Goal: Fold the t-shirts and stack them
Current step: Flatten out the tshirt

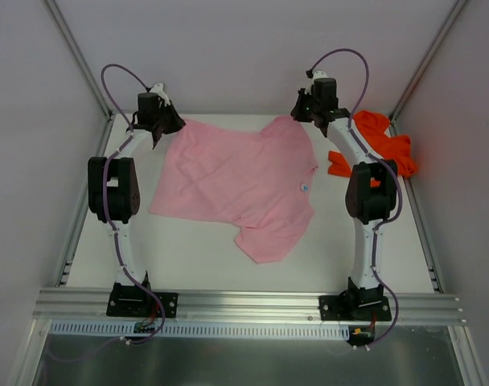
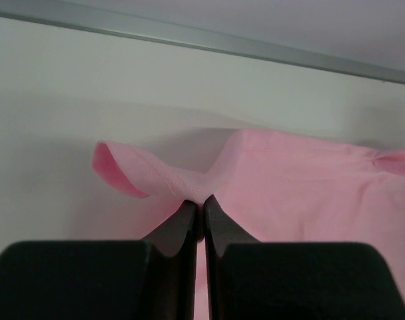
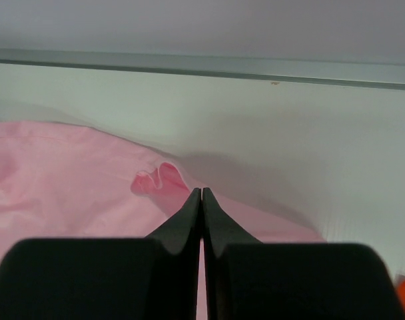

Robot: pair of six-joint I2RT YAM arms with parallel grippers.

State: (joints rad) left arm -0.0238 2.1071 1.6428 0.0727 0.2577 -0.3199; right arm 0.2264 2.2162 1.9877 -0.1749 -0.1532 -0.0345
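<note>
Fold starting: left gripper [image 2: 202, 203] & right gripper [image 3: 201, 195] clenched on far corners of pink t-shirt [image 1: 244, 181]; next, open left gripper, then shut it again.

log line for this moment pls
left fingers: shut on pink t-shirt far-left corner | right fingers: shut on far-right corner | orange t-shirt: crumpled far right

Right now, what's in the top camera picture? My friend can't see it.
A pink t-shirt lies spread on a white table, its two far corners pinched by the left gripper and right gripper, jaws shut. A crumpled orange t-shirt sits at the far right.
</note>
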